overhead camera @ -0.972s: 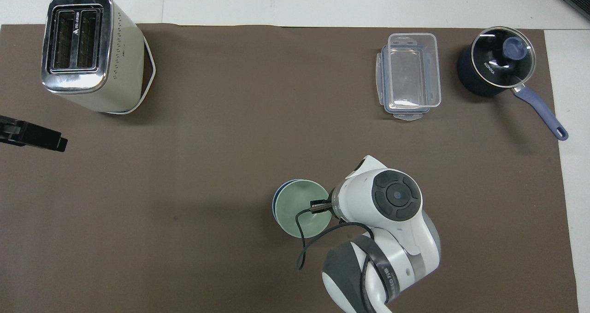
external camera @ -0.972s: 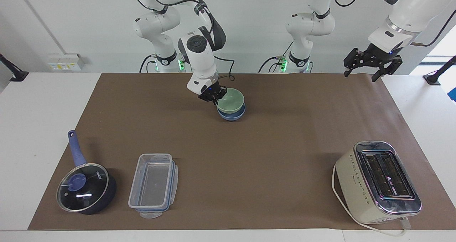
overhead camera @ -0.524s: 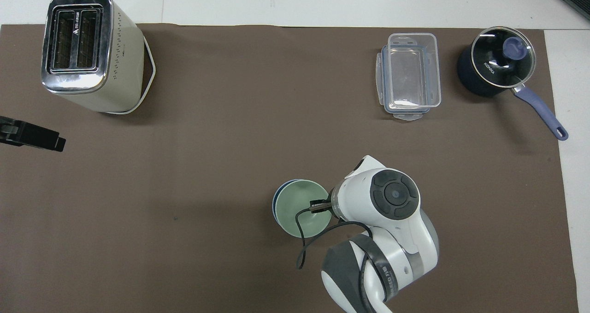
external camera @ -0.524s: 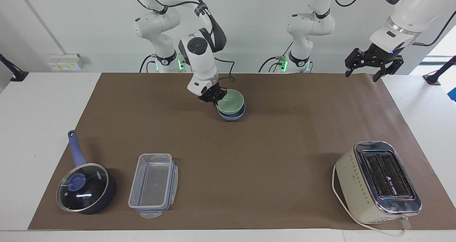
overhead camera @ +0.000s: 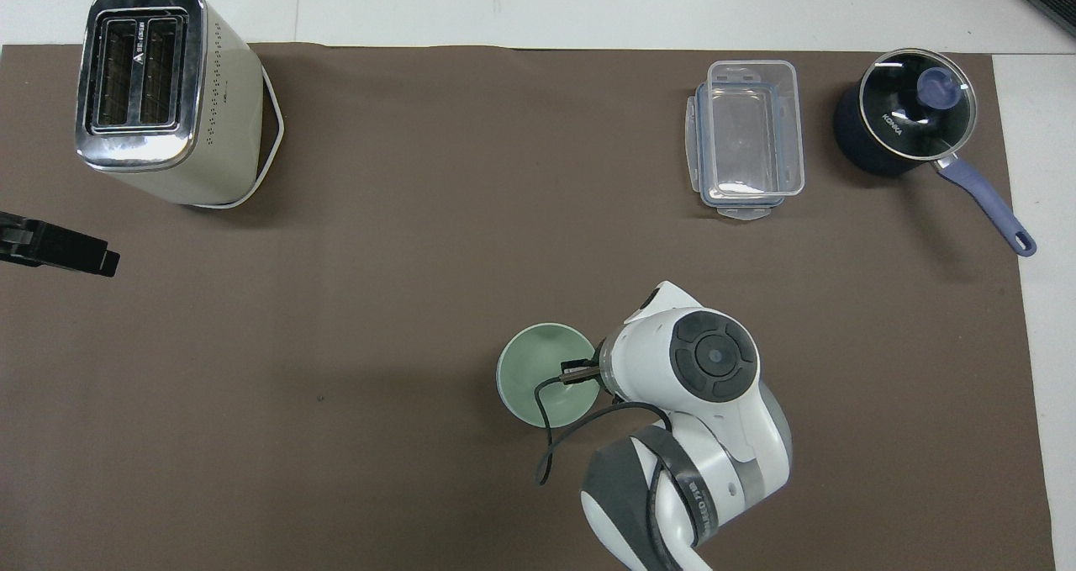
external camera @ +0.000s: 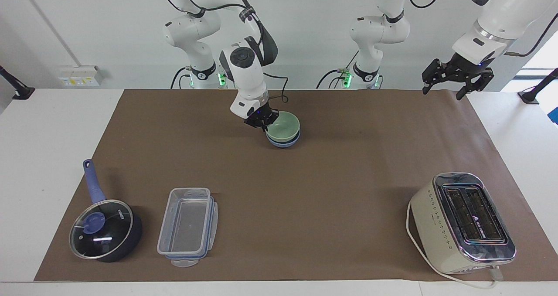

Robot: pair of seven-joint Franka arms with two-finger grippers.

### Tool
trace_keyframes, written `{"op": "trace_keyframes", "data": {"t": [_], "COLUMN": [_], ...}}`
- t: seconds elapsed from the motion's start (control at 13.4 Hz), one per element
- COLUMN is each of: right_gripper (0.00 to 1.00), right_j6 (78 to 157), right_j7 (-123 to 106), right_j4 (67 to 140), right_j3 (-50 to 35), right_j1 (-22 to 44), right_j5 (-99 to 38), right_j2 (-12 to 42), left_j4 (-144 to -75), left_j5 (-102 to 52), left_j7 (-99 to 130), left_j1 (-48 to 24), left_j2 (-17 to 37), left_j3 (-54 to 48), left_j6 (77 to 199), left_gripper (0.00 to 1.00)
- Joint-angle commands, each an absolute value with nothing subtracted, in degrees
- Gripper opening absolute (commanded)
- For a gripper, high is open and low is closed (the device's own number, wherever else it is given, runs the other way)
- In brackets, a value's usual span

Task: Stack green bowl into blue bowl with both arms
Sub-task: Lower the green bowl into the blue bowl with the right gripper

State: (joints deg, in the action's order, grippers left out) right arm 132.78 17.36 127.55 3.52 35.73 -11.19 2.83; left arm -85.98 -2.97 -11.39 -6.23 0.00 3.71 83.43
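The green bowl point(external camera: 285, 126) sits nested in the blue bowl point(external camera: 283, 144) on the brown mat, close to the robots and near the table's middle. Only the blue bowl's lower wall shows under it. My right gripper point(external camera: 263, 121) is shut on the green bowl's rim, on the side toward the right arm's end. In the overhead view the green bowl point(overhead camera: 538, 372) hides the blue bowl, and the right arm's wrist point(overhead camera: 706, 361) covers the gripper. My left gripper point(external camera: 444, 90) waits raised and open over the mat's corner at the left arm's end; it also shows in the overhead view point(overhead camera: 59, 247).
A cream toaster point(external camera: 462, 222) stands far from the robots at the left arm's end. A clear lidded container point(external camera: 187, 226) and a dark-blue saucepan with a glass lid point(external camera: 104, 230) stand far from the robots at the right arm's end.
My right gripper has lowered the green bowl deeper into the blue bowl; from above the blue rim no longer shows. The left arm has barely moved.
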Motion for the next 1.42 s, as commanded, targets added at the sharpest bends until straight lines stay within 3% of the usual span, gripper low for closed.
{"op": "trace_keyframes", "data": {"t": [0.0,0.67,0.75,0.9,0.97,1.35], "right_gripper": [0.0,0.0,0.11,0.73,1.0,1.0], "right_j6": [133.7,134.4,134.4,134.3,134.3,129.9], "right_j7": [16.4,14.0,14.0,14.4,14.5,14.9], "right_j4": [127.3,127.4,127.4,127.2,127.0,121.4], "right_j3": [3.7,3.8,3.8,3.8,3.8,4.3], "right_j1": [36.5,36.3,36.2,36.1,36.1,32.7], "right_j5": [-12.7,-12.7,-12.7,-12.7,-12.7,-12.7], "right_j2": [3.3,4.7,4.8,4.9,5.0,2.9], "left_j4": [-87.6,-87.6,-87.6,-87.6,-87.6,-87.6], "left_j5": [-1.9,-1.9,-1.9,-1.9,-1.9,-1.9], "left_j7": [-11.8,-11.7,-11.8,-11.8,-11.8,-11.7], "left_j1": [-5.4,-5.6,-5.6,-5.6,-5.7,-5.9], "left_j2": [-1.5,-1.5,-1.5,-1.5,-1.5,-1.5], "left_j3": [3.1,3.1,3.1,3.1,3.1,3.1], "left_j6": [83.7,83.6,83.6,83.6,83.7,83.5], "left_gripper": [1.0,1.0,1.0,1.0,1.0,1.0]}}
